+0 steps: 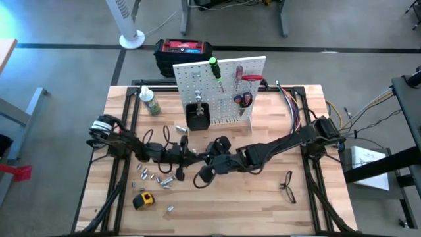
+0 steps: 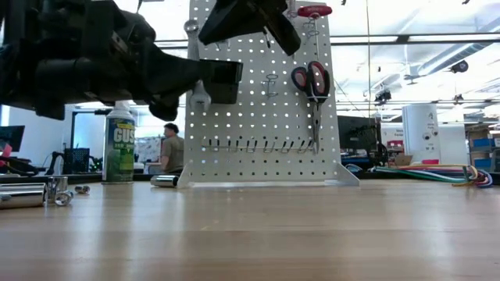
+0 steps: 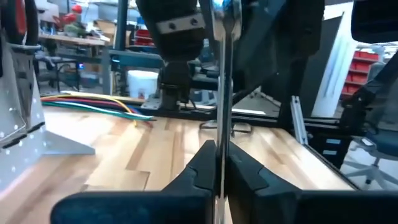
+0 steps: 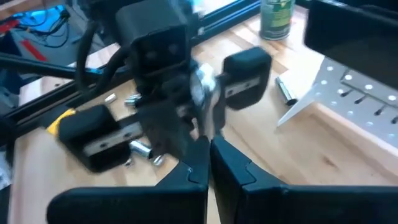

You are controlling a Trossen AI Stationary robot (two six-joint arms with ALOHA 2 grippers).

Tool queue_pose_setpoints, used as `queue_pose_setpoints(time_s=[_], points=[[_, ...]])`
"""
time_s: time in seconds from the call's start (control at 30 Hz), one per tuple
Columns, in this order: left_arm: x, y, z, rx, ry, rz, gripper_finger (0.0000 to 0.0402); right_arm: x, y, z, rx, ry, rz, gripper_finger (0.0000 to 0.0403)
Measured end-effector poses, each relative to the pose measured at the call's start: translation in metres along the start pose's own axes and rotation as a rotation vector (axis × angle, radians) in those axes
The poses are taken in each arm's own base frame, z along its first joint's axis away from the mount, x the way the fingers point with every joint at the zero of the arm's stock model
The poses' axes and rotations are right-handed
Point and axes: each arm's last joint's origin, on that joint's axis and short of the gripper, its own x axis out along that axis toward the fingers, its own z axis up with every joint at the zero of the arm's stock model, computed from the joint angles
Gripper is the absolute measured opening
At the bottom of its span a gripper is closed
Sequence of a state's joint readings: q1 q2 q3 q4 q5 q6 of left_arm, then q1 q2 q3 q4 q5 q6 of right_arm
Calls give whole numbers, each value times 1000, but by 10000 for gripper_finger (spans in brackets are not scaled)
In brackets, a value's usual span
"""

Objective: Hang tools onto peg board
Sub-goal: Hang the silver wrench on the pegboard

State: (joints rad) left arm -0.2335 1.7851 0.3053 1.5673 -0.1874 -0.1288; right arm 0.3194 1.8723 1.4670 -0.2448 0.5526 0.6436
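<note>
Both grippers are shut on a silver wrench (image 3: 224,93) in the air above the middle of the table. My left gripper (image 3: 221,171) comes in from the table's left, and my right gripper (image 4: 208,158) comes in from the right and higher. The wrench (image 2: 199,86) stands about upright in front of the white peg board (image 1: 220,85). On the board hang a green-handled screwdriver (image 1: 216,68) and red-and-black scissors (image 2: 312,82). A yellow tape measure (image 1: 143,199) and black-framed glasses (image 1: 287,184) lie on the table. My left gripper pinches the wrench's shaft (image 3: 220,146) between its two fingers, at its lower part. The fingers lie level, coming from the table's left, across the shaft. The wrench stands upright, clear of the table. My right gripper pinches the wrench's upper part (image 4: 205,115) between its fingers, slanting down from the table's right. My left gripper stands close behind the spot and hides the exact part.
Several loose silver sockets (image 1: 154,176) lie near the left front. A green-labelled bottle (image 1: 150,102) stands at the far left beside the board. A small black bin (image 1: 197,115) sits on the board's front, and a red-and-black box (image 1: 183,51) stands behind it.
</note>
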Motion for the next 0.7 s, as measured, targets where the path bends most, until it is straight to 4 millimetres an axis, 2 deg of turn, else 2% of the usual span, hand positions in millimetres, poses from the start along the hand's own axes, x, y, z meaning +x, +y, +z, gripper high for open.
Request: queue_pose_setpoints(time_s=[0.17, 0.4, 0.53, 0.7], points=[[-5, 0, 8, 3, -30, -7, 3, 0, 0, 0, -16, 3, -3, 0], [-5, -2, 10, 5, -19, -41, 2, -6, 1, 1, -18, 3, 8, 3], [-5, -2, 11, -13, -22, -44, 1, -19, 3, 5, -27, 2, 14, 28], [-6, -2, 16, -32, -46, -46, 1, -41, 2, 7, -59, -20, -63, 77]])
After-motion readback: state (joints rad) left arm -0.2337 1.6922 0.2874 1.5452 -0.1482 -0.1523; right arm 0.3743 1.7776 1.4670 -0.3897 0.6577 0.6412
